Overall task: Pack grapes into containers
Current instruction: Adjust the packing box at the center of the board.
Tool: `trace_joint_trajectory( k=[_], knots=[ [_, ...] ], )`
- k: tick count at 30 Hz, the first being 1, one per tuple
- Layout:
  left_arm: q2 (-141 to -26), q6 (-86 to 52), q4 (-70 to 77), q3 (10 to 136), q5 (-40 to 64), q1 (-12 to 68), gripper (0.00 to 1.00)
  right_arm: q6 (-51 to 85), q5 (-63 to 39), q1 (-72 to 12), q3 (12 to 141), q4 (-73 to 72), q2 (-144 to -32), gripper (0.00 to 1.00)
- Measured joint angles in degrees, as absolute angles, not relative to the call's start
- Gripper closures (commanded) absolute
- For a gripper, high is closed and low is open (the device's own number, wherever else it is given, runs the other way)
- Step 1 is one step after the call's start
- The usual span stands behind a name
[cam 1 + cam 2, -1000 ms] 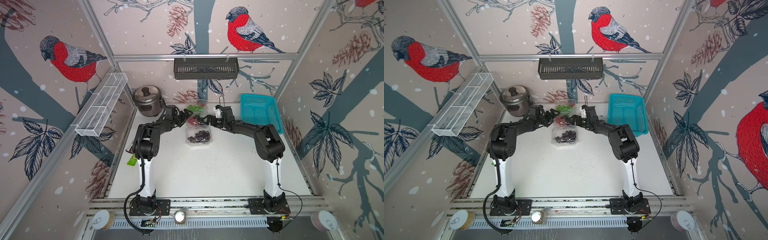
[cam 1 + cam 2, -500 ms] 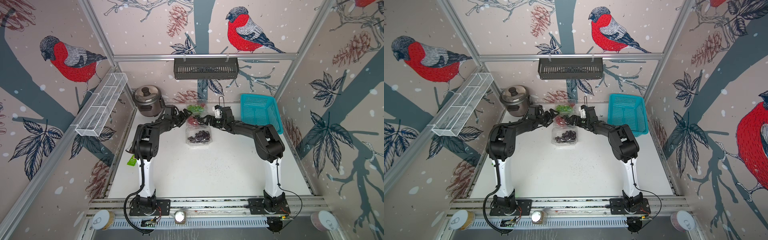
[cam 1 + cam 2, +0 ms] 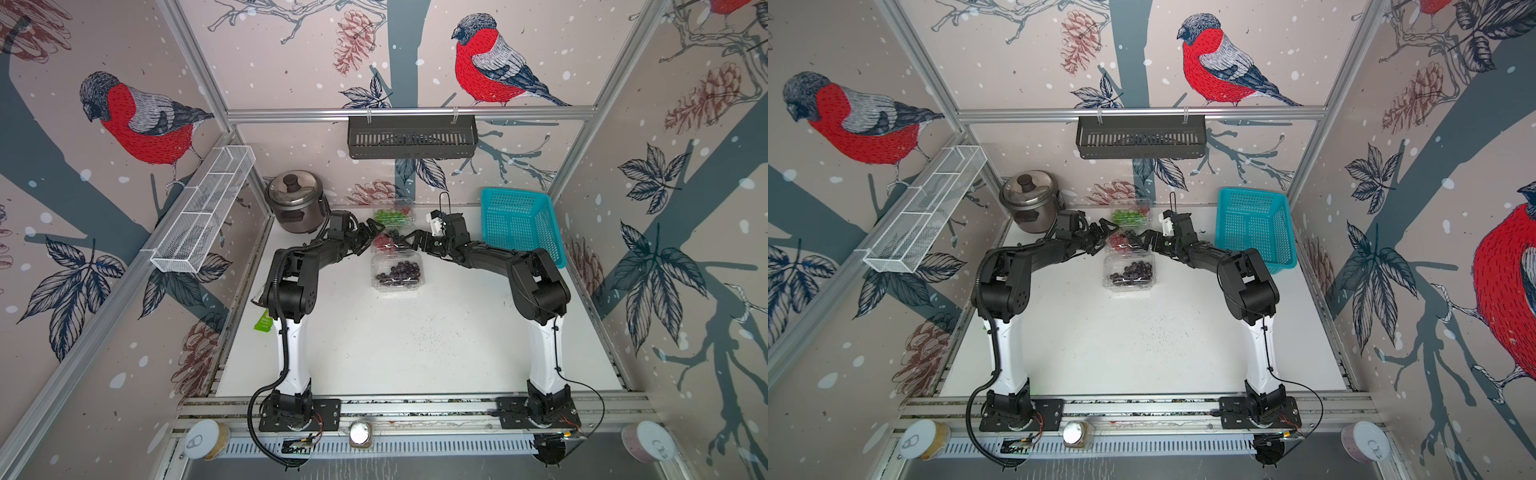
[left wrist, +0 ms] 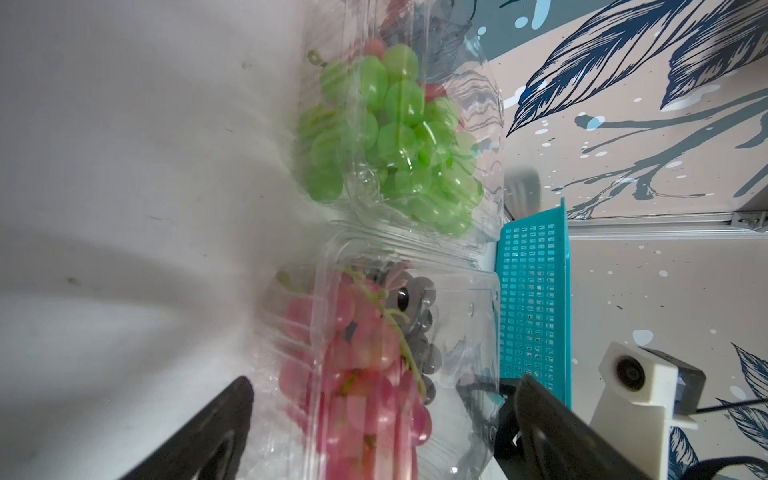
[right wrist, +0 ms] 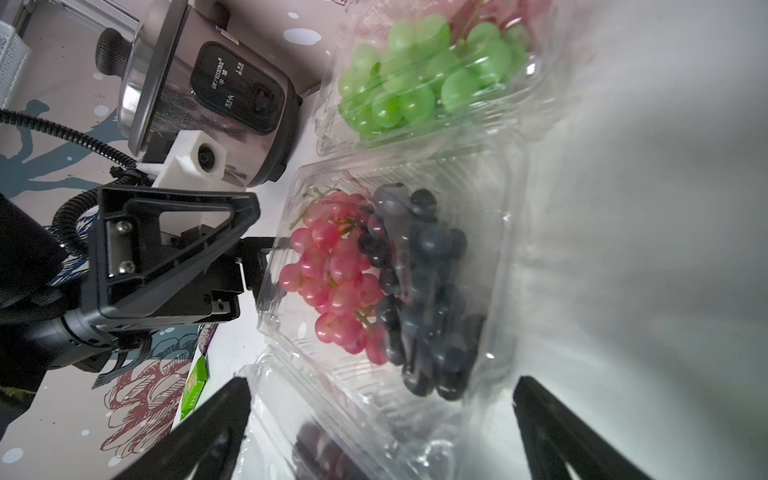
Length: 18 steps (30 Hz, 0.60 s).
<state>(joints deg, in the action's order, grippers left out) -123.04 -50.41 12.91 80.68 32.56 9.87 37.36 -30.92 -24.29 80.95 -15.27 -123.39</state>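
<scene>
Three clear containers stand in a row at the back of the table. The far container (image 3: 409, 206) holds green grapes (image 4: 395, 137), the middle container (image 3: 376, 250) red grapes (image 5: 332, 274) and dark grapes (image 5: 428, 291), the near container (image 3: 419, 286) dark purple grapes (image 3: 398, 272). My left gripper (image 3: 372, 235) and right gripper (image 3: 411, 241) face each other across the middle container, both open. In the left wrist view the left gripper (image 4: 382, 415) straddles the container's end by the red grapes. The right gripper (image 5: 382, 415) spans the edge between the middle and near containers.
A turquoise basket (image 3: 519, 224) stands at the back right, close to the right arm. A steel rice cooker (image 3: 295, 201) sits at the back left, behind the left arm. A green packet (image 3: 264, 322) lies at the table's left edge. A black shelf (image 3: 411, 137) hangs on the back wall.
</scene>
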Motion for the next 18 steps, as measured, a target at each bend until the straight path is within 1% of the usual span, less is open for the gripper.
trace_joint_trajectory(
  k=[4,10,18],
  knots=[
    [-122.7,-48.6,11.0,81.1,32.2,9.5,0.03,37.1,-30.5,-23.1,79.5,-14.6,-122.0,0.00],
    [-118.2,-44.2,6.6,79.7,28.7,8.9,0.03,34.3,-28.3,-21.6,76.2,-12.7,-115.9,0.00],
    [-106.5,-39.3,4.9,69.0,21.8,9.0,0.03,29.6,-21.6,-20.3,68.7,-8.5,-103.5,0.00]
  ],
)
